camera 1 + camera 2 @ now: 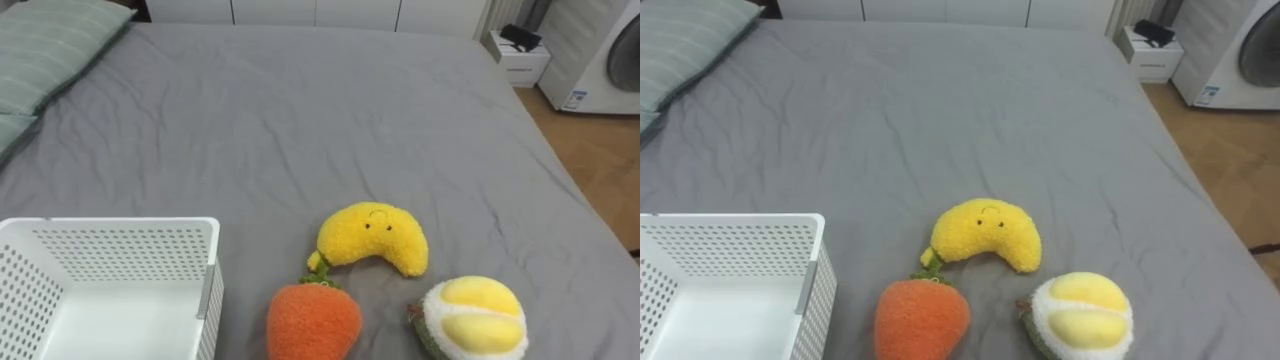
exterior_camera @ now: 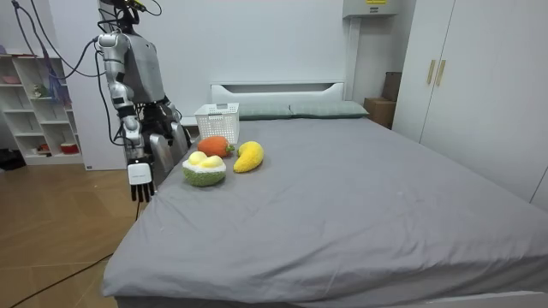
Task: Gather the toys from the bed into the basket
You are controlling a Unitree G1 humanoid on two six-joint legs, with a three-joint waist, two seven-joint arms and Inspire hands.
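Note:
Three plush toys lie on the grey bed (image 1: 300, 120) close to its near edge: a yellow banana with a face (image 1: 372, 238), an orange carrot (image 1: 313, 318) just in front of it, and a yellow-and-white durian (image 1: 473, 318) to the right. A white perforated basket (image 1: 110, 225) stands to the left of the toys, with nothing showing inside it. In the room view I stand at the bedside by the toys (image 2: 204, 169), and my right hand (image 2: 141, 181) hangs at my side below mattress level, fingers straight, holding nothing.
Green striped pillows (image 1: 50, 50) lie at the head of the bed, far left. Beyond the far right corner stand a white cardboard box and a washing machine (image 1: 605, 60). The bed's right edge drops to wooden floor (image 1: 600, 160). A wardrobe (image 2: 471, 85) lines the far wall.

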